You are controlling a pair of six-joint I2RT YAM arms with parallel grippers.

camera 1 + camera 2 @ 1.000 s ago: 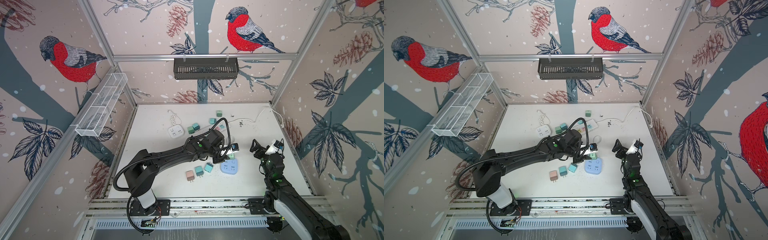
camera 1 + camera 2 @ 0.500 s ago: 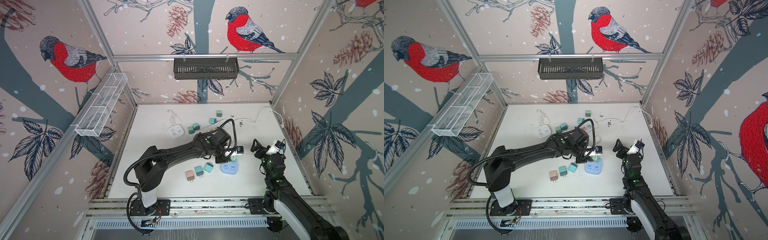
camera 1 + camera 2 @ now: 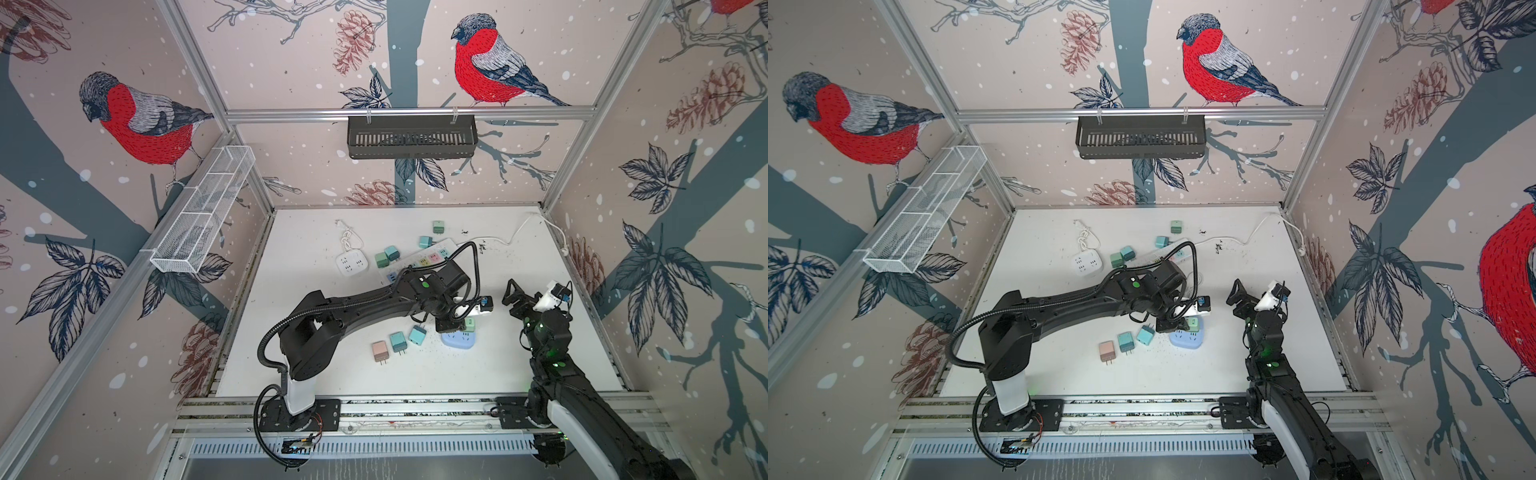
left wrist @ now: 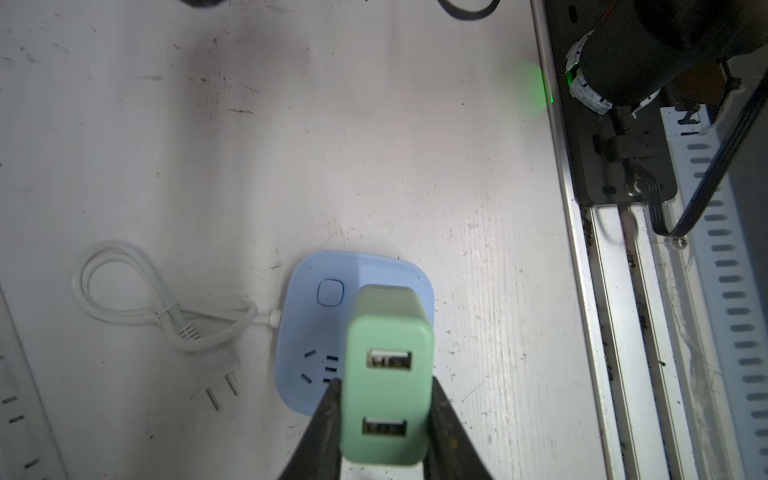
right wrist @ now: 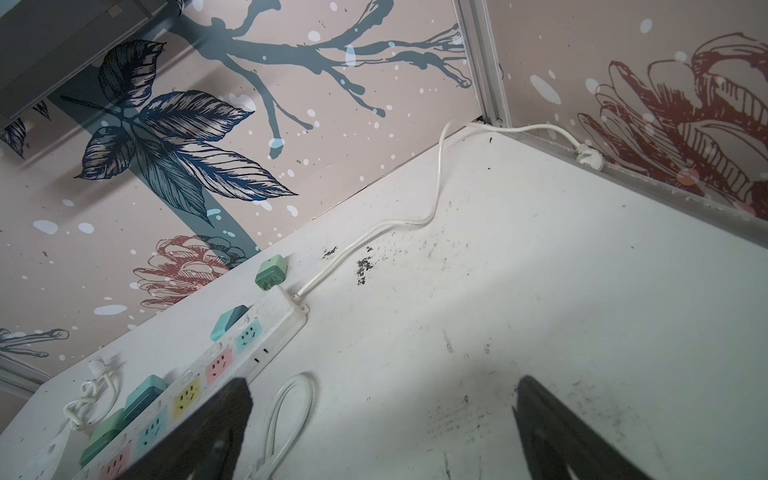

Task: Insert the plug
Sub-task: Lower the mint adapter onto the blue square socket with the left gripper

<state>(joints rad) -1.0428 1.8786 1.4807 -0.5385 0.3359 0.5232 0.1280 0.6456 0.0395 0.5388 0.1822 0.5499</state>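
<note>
Left gripper (image 4: 384, 399) is clamped on the mint-green two-port USB plug (image 3: 469, 324), just right of centre in a top view, over the pale-blue rounded-square socket block (image 3: 457, 341). I'd line the prongs up with the slots, then press straight down. Right gripper (image 5: 384, 399) hangs wide apart, empty.

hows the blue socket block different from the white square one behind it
Colour: the blue socket block is pale blue, the white square one white. Load: the left gripper holds a green plug over the blue one; the white one's face is bare. Place: the blue one lies nearer the front of the table, the white one farther back. Both are rounded squares, each with a bundled white cord.
</note>
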